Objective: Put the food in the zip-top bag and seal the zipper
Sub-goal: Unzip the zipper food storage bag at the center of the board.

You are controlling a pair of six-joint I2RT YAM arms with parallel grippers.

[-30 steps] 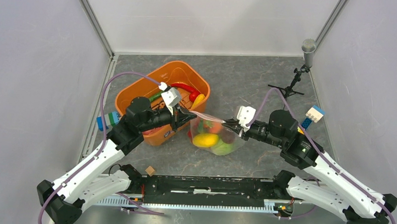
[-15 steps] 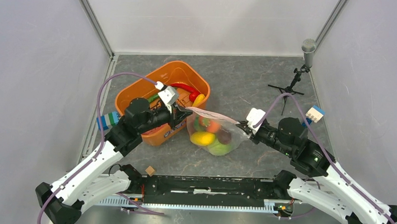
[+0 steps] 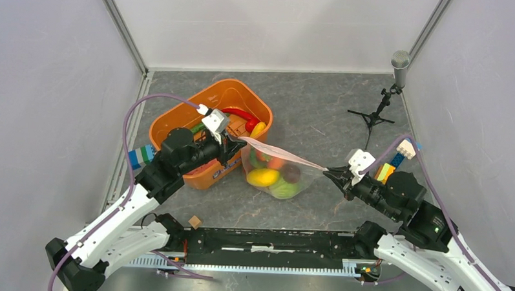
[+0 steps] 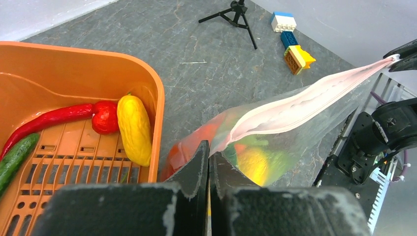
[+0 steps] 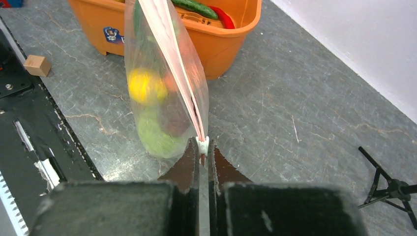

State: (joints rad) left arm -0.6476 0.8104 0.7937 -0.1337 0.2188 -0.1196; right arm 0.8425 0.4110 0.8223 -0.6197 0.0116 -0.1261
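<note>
The zip-top bag hangs between my grippers over the table, with yellow, green, orange and dark food inside. Its pink zipper is stretched taut. My left gripper is shut on the bag's left end, also seen in the left wrist view. My right gripper is shut on the white slider at the zipper's right end. In the right wrist view the green melon and a yellow piece show through the bag. A red chilli, a yellow piece and a green pod lie in the tub.
The orange tub stands just left of the bag. A microphone tripod is at the back right. Building blocks lie at the right and left. A small wooden cube lies near the black front rail.
My right gripper has moved right and nearer along the zipper, drawing the strip out long and taut. My left gripper has held the left end, shifting slightly back.
</note>
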